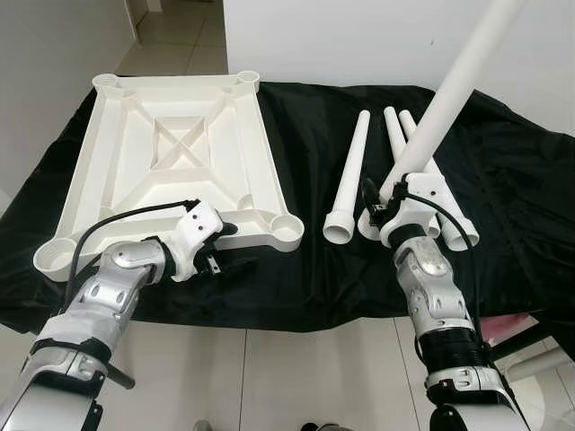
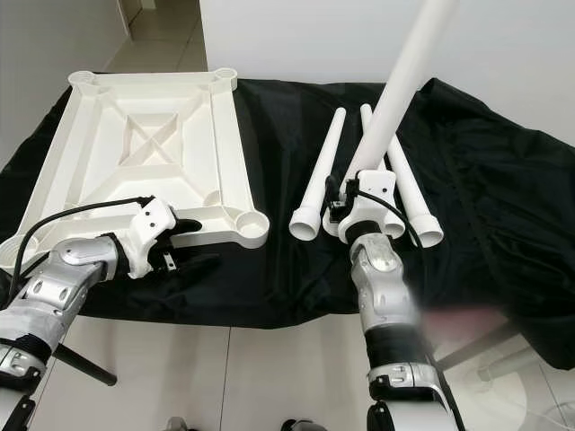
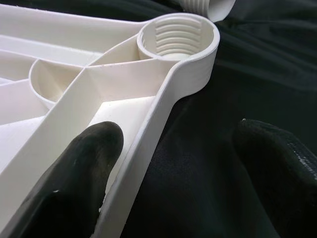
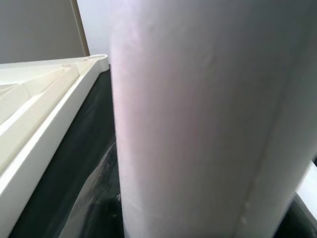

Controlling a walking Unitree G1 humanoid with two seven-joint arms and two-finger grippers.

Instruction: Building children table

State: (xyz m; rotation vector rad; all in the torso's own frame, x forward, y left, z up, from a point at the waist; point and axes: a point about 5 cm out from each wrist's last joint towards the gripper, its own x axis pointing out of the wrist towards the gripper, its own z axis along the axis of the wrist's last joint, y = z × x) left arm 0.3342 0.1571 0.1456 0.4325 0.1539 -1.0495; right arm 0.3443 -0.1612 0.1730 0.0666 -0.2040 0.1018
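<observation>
While the white tabletop (image 1: 171, 153) lies upside down on the black cloth (image 1: 314, 278) covering the counter, ribs and an X-shaped brace facing up, the left claw (image 1: 229, 247) sits at its near edge, close to the near right corner socket (image 1: 286, 229). From the left wrist view the claw is spread wide: one black finger (image 3: 74, 183) rests inside the tabletop against the rim wall, the other finger (image 3: 277, 173) is out over the cloth, so the rim runs between them and they aren't squeezing it. That same view shows the threaded corner socket (image 3: 178, 39) pretty clearly, ridges and all.

Over on the right, the right claw (image 1: 388, 202) is clamped on a white table leg (image 1: 454, 81), gripping it down near its lower end. The leg is tilted, its upper end leaning up and off to the right, out past the top of the head views. In the right wrist view the leg (image 4: 198, 119) is so close you can't see much else, just a bit of the tabletop edge (image 4: 54, 104) off to the side.

Three more legs (image 1: 349, 180) lie on the cloth to the right of the tabletop, roughly side by side, wide flared ends pointing toward the robot. The held leg's lower end hangs right above those flared ends. Pale tile floor (image 1: 296, 377) shows below the counter's front edge.
</observation>
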